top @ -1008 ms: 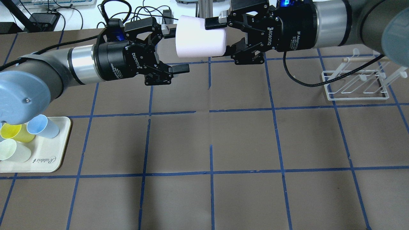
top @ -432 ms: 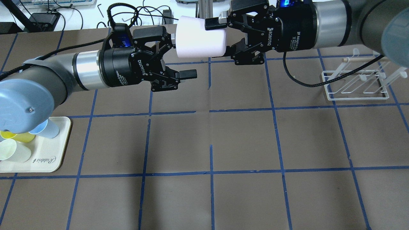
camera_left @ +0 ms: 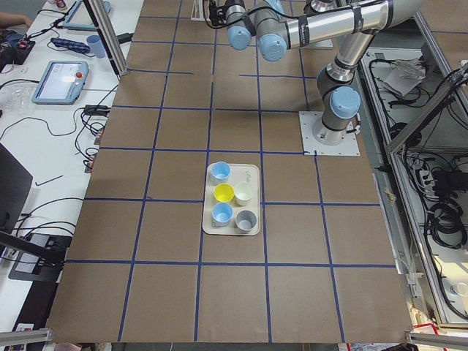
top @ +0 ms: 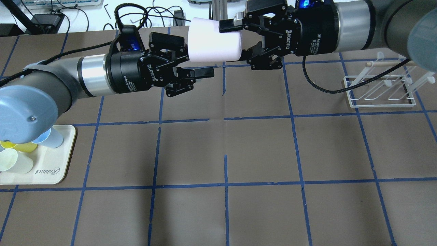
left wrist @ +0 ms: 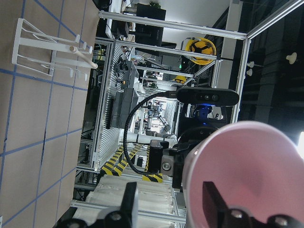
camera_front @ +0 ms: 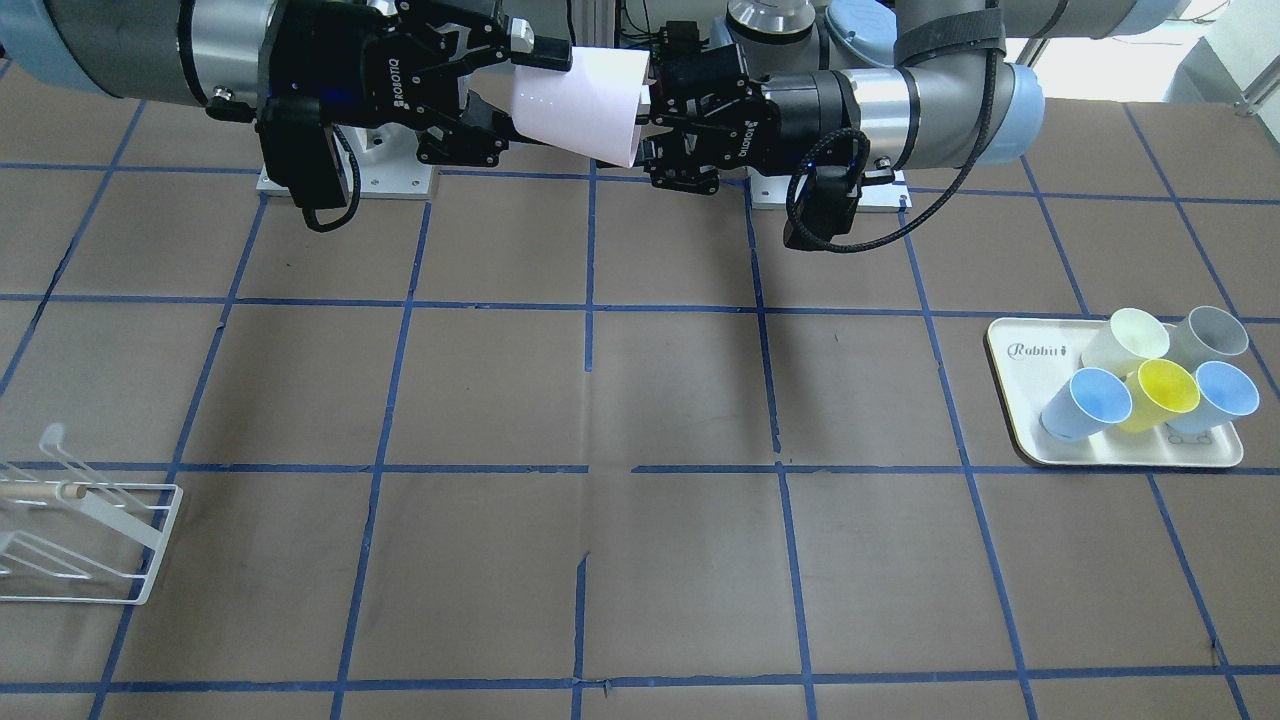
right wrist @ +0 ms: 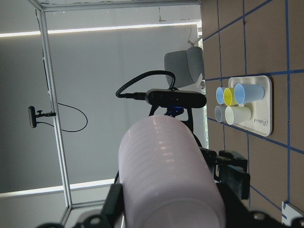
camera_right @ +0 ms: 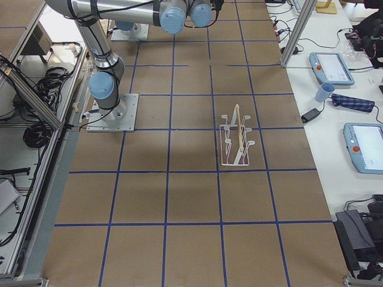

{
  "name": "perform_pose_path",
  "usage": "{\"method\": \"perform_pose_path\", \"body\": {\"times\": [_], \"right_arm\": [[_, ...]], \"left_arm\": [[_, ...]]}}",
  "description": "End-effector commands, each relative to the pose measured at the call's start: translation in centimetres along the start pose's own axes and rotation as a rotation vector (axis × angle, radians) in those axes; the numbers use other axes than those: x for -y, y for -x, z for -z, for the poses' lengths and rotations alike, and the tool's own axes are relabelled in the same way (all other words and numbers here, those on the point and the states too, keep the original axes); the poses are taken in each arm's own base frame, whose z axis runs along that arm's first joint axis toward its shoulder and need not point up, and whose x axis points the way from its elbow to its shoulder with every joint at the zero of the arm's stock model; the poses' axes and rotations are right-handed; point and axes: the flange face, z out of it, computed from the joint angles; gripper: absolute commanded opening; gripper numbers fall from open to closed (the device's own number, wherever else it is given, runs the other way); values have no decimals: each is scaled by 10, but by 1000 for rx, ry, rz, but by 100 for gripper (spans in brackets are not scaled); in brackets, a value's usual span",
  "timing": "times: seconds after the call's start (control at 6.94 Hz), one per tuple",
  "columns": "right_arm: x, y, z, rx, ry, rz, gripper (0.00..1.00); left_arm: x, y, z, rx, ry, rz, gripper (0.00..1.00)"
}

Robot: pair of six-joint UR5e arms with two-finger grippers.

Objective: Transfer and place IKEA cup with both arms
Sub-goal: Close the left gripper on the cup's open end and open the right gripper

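The pale pink IKEA cup (top: 213, 41) lies sideways in the air above the far middle of the table, and my right gripper (top: 235, 41) is shut on its narrow end. It also shows in the front view (camera_front: 585, 100) and the right wrist view (right wrist: 166, 166). My left gripper (top: 198, 58) is open at the cup's wide rim end, with one finger (top: 205, 72) below the cup and the other at the rim. In the left wrist view the cup's mouth (left wrist: 247, 166) fills the right side, with one finger (left wrist: 213, 204) in front of it. I cannot tell whether it touches the cup.
A cream tray (top: 58, 171) with light-blue, yellow, cream and grey cups (camera_front: 1160, 385) lies at the near left. A white wire rack (top: 379, 90) with a wooden dowel stands at the right. Blue tape lines grid the brown table.
My left gripper has moved right and slightly toward the cup, and its open fingers now reach the rim. The right gripper and the cup have stayed still.
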Motion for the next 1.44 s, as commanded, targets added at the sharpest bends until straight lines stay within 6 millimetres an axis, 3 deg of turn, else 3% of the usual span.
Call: {"method": "perform_pose_path", "body": {"times": [0.0,0.14,0.29,0.58,0.86,1.15,1.3], "right_arm": [[0,-2,0,-9,6,-6,75],[0,-2,0,-8,5,-4,86],[0,-1,0,-5,4,-4,91],[0,-1,0,-7,4,-3,100],[2,4,2,-15,4,14,100],[7,10,6,-28,-1,-24,100],[10,27,14,-88,9,-9,100]], "left_arm": [[-1,-2,0,1,1,-9,38],[-2,-3,0,5,2,-20,26],[-2,-5,0,7,3,-35,3],[-2,-7,0,14,5,-61,0],[-8,-16,0,20,7,-81,0],[-15,-12,13,185,41,-98,0],[-17,-13,28,262,37,-110,0]]}}
